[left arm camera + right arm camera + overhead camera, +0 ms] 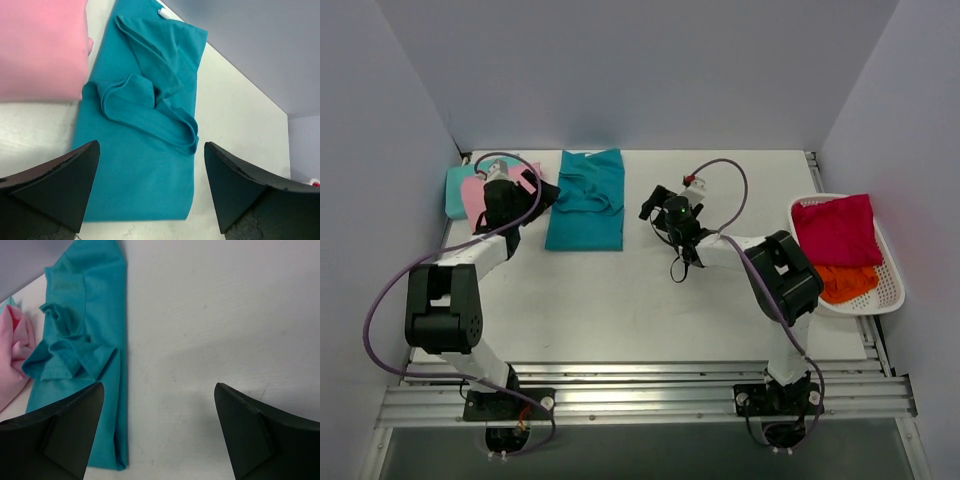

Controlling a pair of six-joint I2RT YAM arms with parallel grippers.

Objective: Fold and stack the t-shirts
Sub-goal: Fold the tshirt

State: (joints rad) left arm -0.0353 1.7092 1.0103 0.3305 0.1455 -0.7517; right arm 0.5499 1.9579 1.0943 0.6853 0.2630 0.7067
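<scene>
Teal t-shirt (585, 200) lay flat on the table (620, 300), toward the far side and left of centre. It was folded into a long rectangle, with a rumpled sleeve bunched on top of it.

Your left pincer (548, 192) sat just at the shirt's left edge, with its jaws spread wide and nothing held. In the left wrist view the two dark fingers (55, 185) framed the teal cloth (145, 150), which filled the gap between them.

Your right pincer (650, 203) was to the right of the teal shirt and apart from it, over bare table. Its jaws also stood wide apart and empty. From the right wrist view, table and the teal shirt's right edge showed between its fingers (65, 430), and most of the shirt (85, 325) lay off to the left of them.

A pink t-shirt (472, 195) rested on a pale aqua t-shirt (453, 190) in the far left corner, just beside the teal one and partly under your left arm. At the right edge, a crimson t-shirt (837, 230) lay over an orange t-shirt (845, 282) inside the white lattice basket (890, 290), well apart from both pincers.
</scene>
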